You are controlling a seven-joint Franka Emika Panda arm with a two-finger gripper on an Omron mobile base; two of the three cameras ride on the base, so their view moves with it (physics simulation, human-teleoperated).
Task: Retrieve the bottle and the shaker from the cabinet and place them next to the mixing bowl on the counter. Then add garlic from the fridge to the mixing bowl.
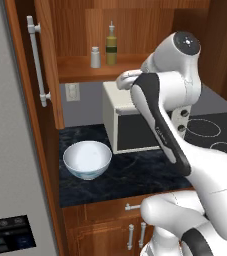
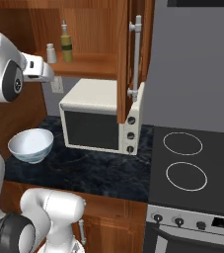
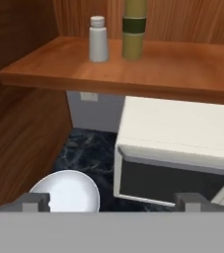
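On the open cabinet's wooden shelf [image 1: 80, 70] a white shaker [image 1: 95, 57] stands just left of a tall olive-green bottle [image 1: 111, 46]. The hand view has the shaker [image 3: 98, 39] and the bottle [image 3: 134, 28] side by side at the top. The white mixing bowl [image 1: 87, 159] sits on the dark marble counter [image 1: 130, 175], left of the microwave; it also appears as bowl [image 2: 30, 145] and bowl [image 3: 69, 190]. My gripper [image 3: 112, 201] hovers in front of the microwave's left end, short of the shelf and below its level, open with nothing between its fingers. No garlic is in view.
A cream microwave [image 1: 127, 125] fills the counter under the shelf. Open cabinet doors hang at door [image 1: 40, 65] and door [image 2: 133, 59]. The grey fridge [image 1: 7, 125] stands at the left, and a black stovetop [image 2: 192, 163] lies to the right.
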